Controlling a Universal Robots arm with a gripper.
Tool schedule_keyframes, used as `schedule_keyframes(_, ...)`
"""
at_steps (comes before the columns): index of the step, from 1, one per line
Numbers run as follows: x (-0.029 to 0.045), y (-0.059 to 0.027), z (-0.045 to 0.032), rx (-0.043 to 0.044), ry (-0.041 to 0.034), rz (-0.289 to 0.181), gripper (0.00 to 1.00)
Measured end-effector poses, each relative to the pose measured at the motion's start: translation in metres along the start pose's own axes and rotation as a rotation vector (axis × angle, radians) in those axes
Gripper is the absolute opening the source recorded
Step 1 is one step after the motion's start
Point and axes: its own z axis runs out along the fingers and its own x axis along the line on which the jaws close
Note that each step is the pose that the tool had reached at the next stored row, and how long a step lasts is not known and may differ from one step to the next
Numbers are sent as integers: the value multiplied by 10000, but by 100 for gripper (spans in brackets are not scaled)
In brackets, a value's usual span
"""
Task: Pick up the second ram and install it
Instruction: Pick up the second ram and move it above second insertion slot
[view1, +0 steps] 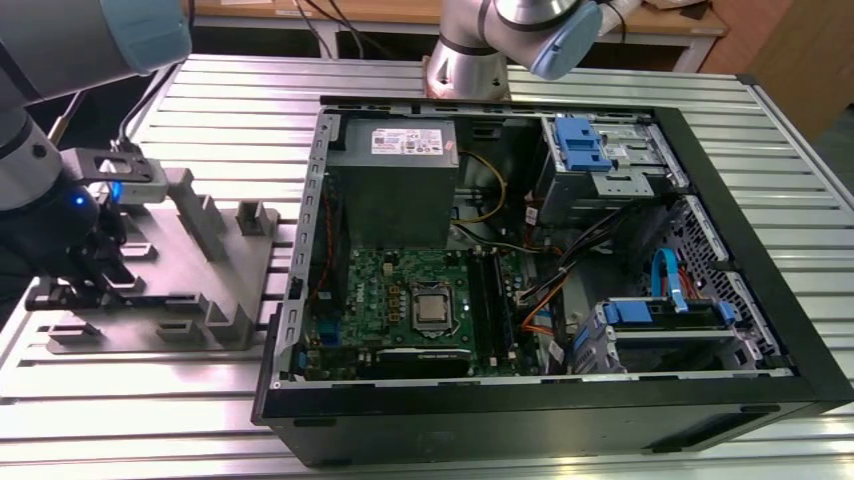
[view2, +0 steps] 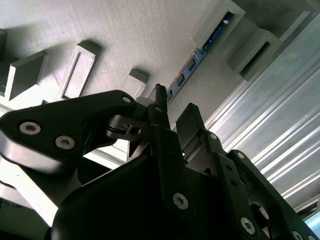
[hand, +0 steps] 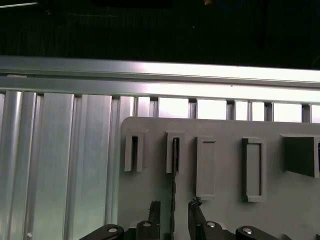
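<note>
While gripper (hand: 174, 204) straddles second ram (hand: 175, 155), seemingly unclamped

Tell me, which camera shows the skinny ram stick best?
The second wrist view: there the second ram shows part of its flat side, running along the grey fixture toward the gripper. The first wrist view shows it edge-on, a thin dark line inside the open gripper. In the exterior view it is too small to tell.

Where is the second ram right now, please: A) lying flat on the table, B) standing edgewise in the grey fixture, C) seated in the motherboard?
B: in the first wrist view the second ram stands in a slot of the grey fixture, between the open hand's fingers.
</note>
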Motion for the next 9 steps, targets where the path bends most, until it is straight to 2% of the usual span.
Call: schedule_keyframes(9, 1, 5, 63, -7, 15, -276, 33)
